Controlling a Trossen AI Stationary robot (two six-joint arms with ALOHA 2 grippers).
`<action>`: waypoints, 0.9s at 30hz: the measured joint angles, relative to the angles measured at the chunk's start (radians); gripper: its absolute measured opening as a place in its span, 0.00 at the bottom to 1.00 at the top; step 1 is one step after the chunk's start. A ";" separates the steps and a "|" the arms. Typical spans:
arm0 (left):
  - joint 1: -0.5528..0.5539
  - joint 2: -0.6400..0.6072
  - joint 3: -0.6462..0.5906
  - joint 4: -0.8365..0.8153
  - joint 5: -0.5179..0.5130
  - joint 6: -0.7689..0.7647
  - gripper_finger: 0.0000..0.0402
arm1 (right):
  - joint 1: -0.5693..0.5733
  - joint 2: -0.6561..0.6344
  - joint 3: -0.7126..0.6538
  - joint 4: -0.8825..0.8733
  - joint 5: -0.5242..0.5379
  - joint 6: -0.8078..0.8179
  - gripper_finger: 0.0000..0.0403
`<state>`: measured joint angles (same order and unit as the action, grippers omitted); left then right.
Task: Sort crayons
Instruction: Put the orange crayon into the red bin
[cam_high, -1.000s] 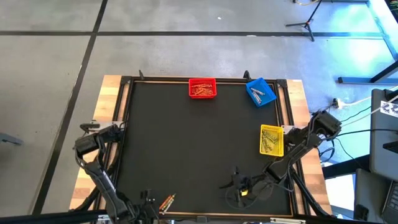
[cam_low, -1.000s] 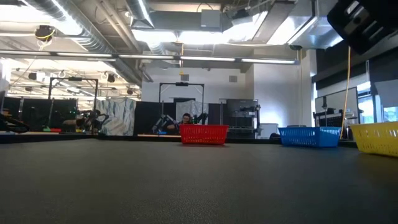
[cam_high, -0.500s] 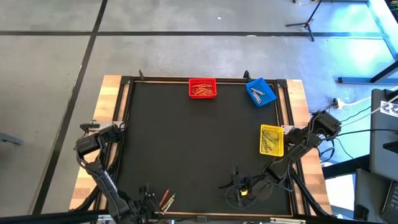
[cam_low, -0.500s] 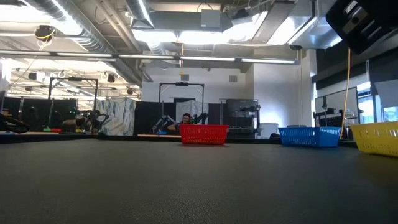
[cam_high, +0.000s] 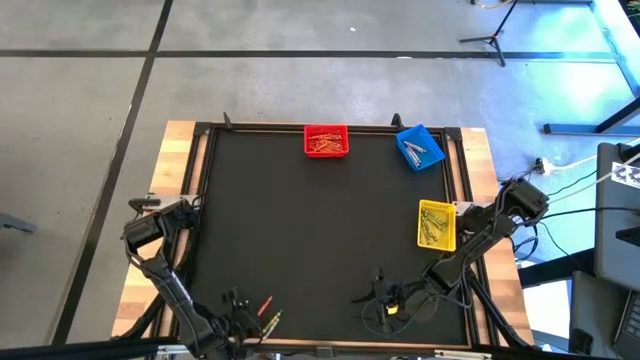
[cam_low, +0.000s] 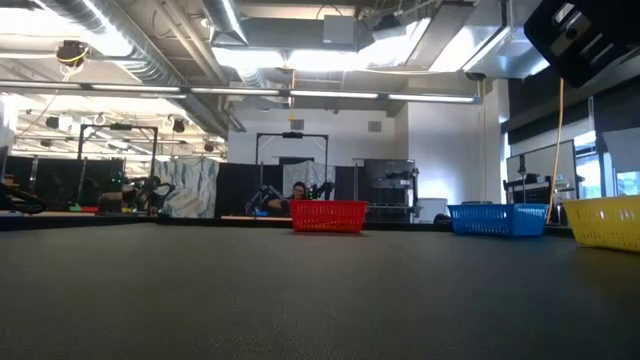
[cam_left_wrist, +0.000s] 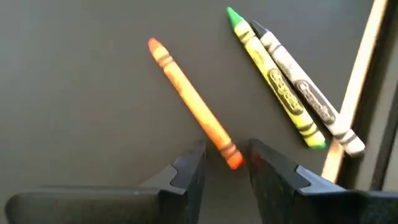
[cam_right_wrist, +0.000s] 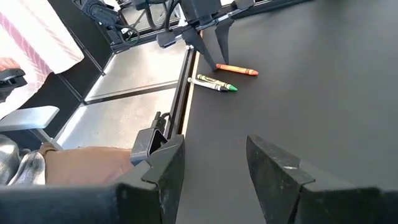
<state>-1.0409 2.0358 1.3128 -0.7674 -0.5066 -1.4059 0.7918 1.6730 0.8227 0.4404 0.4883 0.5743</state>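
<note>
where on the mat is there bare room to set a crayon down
Bare: the mat's wide middle, between the red bin, yellow bin and both grippers. Crowded: the near edge, where the left gripper straddles the orange crayon beside two more crayons.

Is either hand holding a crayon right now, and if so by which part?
Nothing is held. The left hand is open, its fingers either side of the orange crayon's near end on the mat. The right hand is open and empty.

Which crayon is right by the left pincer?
The orange crayon. One end lies between the open fingers of the left pincer, while the green crayon and the white crayon lie together farther off.
</note>
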 joint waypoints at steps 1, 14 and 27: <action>0.000 0.000 0.000 -0.003 -0.012 -0.008 0.27 | 0.000 0.000 0.000 0.000 0.000 0.000 0.42; 0.043 -0.001 -0.020 -0.006 0.001 -0.033 0.25 | 0.000 0.000 0.000 -0.001 0.001 0.000 0.42; 0.047 -0.005 -0.039 -0.006 -0.012 -0.005 0.02 | -0.001 0.001 0.000 0.006 0.005 0.013 0.42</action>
<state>-0.9939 2.0308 1.2737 -0.7735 -0.5190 -1.4113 0.7909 1.6737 0.8227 0.4461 0.4937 0.5870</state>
